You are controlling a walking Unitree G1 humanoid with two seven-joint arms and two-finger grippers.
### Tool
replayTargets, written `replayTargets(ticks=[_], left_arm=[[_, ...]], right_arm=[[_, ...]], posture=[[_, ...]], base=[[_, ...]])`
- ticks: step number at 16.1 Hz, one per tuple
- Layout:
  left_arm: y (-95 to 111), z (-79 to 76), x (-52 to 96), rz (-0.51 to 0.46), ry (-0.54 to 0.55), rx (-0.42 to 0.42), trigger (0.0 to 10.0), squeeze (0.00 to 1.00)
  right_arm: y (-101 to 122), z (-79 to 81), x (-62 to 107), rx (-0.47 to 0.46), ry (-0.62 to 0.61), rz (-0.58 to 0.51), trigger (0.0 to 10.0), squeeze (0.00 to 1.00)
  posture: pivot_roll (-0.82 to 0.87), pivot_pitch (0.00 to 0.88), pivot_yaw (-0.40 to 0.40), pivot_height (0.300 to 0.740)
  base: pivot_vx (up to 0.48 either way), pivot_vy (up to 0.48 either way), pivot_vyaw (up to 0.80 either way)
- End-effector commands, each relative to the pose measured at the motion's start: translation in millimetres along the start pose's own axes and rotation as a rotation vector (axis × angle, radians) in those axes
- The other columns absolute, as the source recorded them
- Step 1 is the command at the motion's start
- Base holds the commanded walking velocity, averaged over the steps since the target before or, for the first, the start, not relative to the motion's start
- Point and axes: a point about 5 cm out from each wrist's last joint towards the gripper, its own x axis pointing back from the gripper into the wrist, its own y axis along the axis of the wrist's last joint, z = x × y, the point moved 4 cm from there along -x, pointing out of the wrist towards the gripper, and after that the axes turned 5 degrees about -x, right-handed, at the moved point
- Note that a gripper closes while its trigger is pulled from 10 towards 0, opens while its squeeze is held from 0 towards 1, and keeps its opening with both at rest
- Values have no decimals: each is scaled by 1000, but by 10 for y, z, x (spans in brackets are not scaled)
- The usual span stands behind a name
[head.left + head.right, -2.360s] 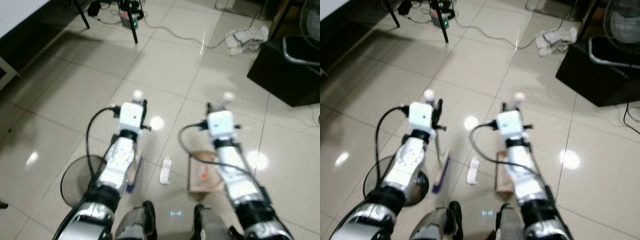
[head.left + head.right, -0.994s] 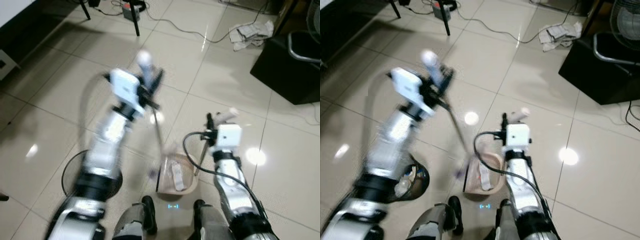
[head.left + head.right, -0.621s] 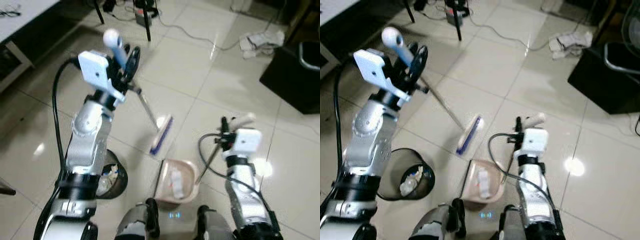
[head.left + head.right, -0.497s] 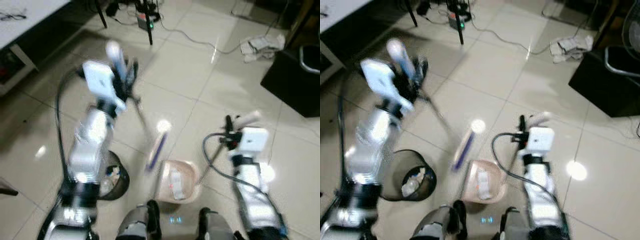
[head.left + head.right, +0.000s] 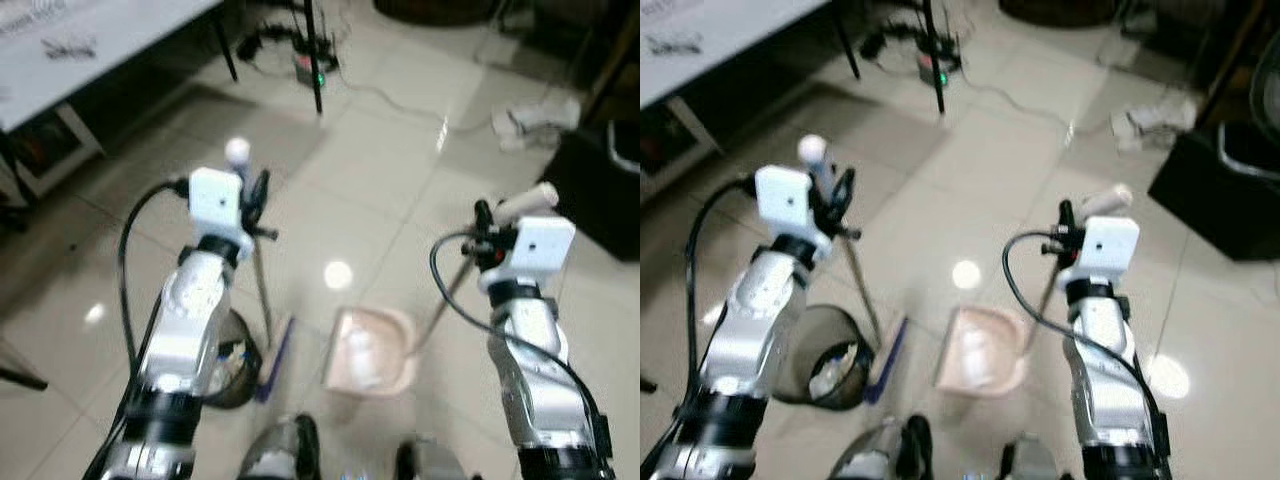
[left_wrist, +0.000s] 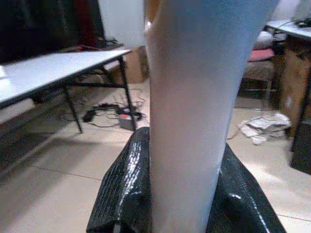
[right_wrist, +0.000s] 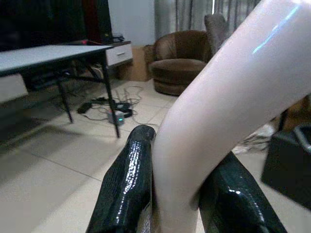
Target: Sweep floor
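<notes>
Broom brought from its slanted pose to stand nearly upright, its head now on the floor beside the bin.

The left end effector (image 5: 255, 205) is clamped around the white grip of the broom (image 5: 262, 300), whose blue-edged head rests on the tiled floor (image 5: 370, 170) between the dark wastebasket (image 5: 830, 375) and the pink dustpan (image 5: 368, 350). The right end effector (image 5: 487, 222) is closed on the dustpan's pale handle (image 7: 218, 126), with the pan held slightly off the floor just beside the broom head. In the left wrist view the black fingers (image 6: 124, 194) press on either side of the broom grip. A white bench (image 5: 90, 50) stands at far left, cables and a crumpled cloth (image 5: 540, 115) lie beyond.
</notes>
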Motion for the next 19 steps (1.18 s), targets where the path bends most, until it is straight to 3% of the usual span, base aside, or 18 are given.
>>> replayTargets(ticks=[1,6,11,15,18,19], left_arm=[[-9,-23,55,8,6,-14,10000,0],[-271,69,269,90,43,-55,10000,0],[-479,281,519,184,105,-107,10000,0],[-400,382,547,167,149,-128,10000,0],[-334,347,545,140,123,-140,10000,0],[-330,300,524,143,87,-177,10000,0]], right_arm=[[136,-16,-15,-30,-4,-20,10000,0],[387,134,-137,-50,72,-38,10000,0],[709,292,-294,-55,127,-82,10000,0],[961,405,-428,-107,152,-131,10000,0],[1093,463,-497,-145,166,-167,10000,0],[1145,476,-535,-160,161,-180,10000,0]], posture=[[-13,89,124,740],[-17,69,112,740],[-9,51,87,740],[13,38,58,740],[16,28,66,740],[18,25,71,740]], base=[[0,-480,0],[0,-480,0],[0,0,640],[0,0,800],[0,0,800],[0,0,800]])
